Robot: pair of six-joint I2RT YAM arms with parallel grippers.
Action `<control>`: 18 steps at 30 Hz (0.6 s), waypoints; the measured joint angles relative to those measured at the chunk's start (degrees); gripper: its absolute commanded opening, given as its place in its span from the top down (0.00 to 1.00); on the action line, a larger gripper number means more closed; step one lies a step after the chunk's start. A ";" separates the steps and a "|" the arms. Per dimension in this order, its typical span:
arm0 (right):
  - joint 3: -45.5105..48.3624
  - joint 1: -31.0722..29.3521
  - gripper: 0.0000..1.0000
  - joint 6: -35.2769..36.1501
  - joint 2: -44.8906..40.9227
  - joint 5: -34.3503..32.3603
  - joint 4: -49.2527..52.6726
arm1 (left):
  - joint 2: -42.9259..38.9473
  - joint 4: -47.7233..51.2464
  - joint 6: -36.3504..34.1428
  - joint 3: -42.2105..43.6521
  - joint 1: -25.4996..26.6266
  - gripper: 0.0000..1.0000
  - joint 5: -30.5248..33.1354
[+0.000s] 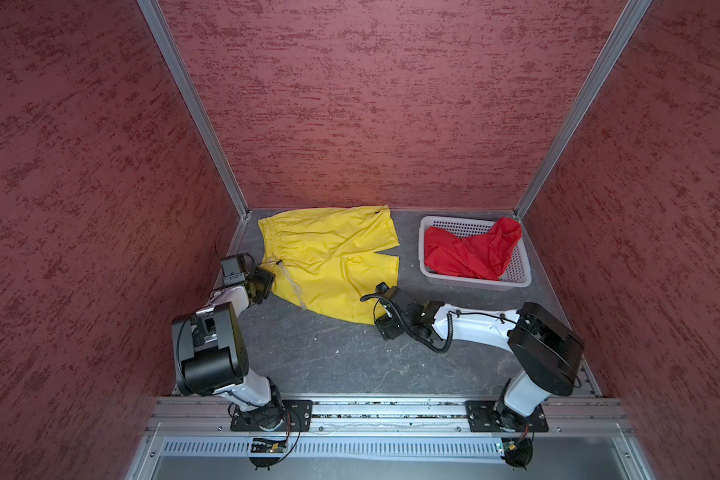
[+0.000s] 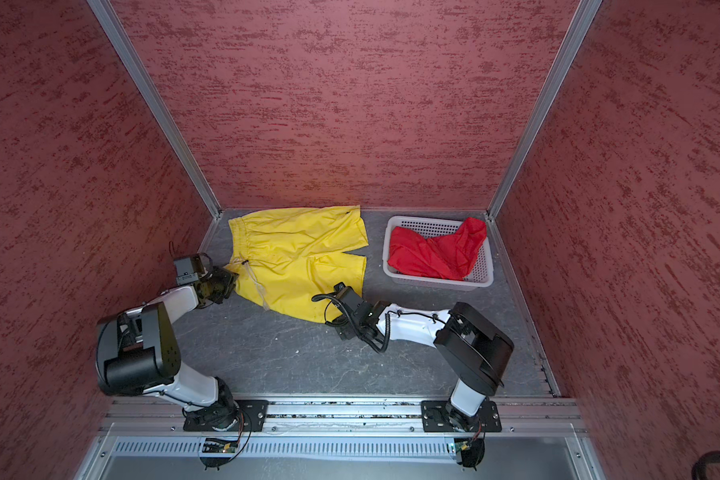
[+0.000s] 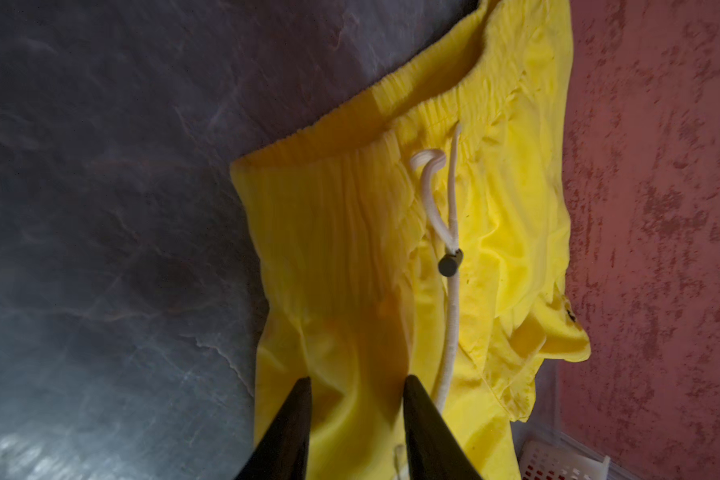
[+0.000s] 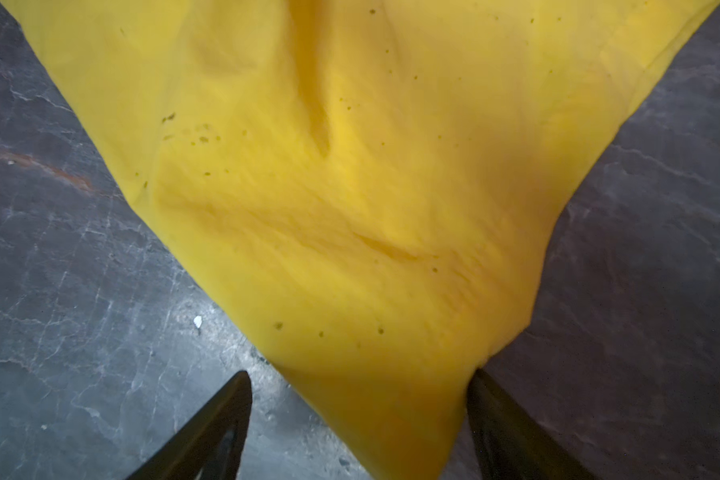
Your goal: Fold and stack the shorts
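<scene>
Between the left fingers, two dark tapered wedges standing a narrow gap apart, the yellow shorts lie flat and unbunched. The tips are not pressed together, and no pinch on the cloth shows. Just beyond those tips the thin, slightly glossy fabric gathers into the fine ribs of the elastic waistband. Beside one finger a pale braided drawcord runs up to a small dark round toggle and loops above it.

The right fingers are spread wide. A pointed corner of a yellow leg, smooth with a few shallow creases and small dark specks, narrows into the gap between them. Its edge touches one fingertip, while the other fingertip stands clear over bare table.

In both top views the yellow shorts are spread open on the dark, stone-veined table, with the left fingers at the waistband end and the right fingers at the near leg's hem.

Well apart from both pairs of fingers, farther out past the right ones, the red shorts sit crumpled in a white perforated plastic basket. One fold is draped up over its far corner.
</scene>
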State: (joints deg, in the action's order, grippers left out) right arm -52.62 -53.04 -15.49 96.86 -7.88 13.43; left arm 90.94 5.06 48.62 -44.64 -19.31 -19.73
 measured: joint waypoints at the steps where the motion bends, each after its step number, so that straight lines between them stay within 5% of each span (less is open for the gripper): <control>1: 0.00 0.00 0.36 -0.57 0.57 -0.13 -0.59 | 1.33 -0.37 0.24 -0.17 0.11 0.80 -0.17; 2: 0.00 0.00 0.50 -1.01 0.98 -0.17 -0.98 | 2.73 -0.70 0.42 -0.46 0.26 0.84 -0.37; 4: 0.02 0.09 0.99 -2.03 1.31 -0.11 -1.77 | 4.55 -1.25 0.85 -1.20 0.46 0.94 -0.92; 10: 0.20 1.49 1.00 -5.55 -1.57 -0.31 -3.58 | 7.43 -0.26 1.03 -6.78 1.27 1.00 -1.79; 18: 1.77 9.29 1.00 -10.10 -17.38 3.93 -3.65 | 1.97 6.99 -0.79 -11.37 2.89 1.00 -1.36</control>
State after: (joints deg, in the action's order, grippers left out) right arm -50.85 -43.75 -25.58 79.48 -3.95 9.78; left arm 92.90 12.05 47.83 -56.01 -16.43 -21.08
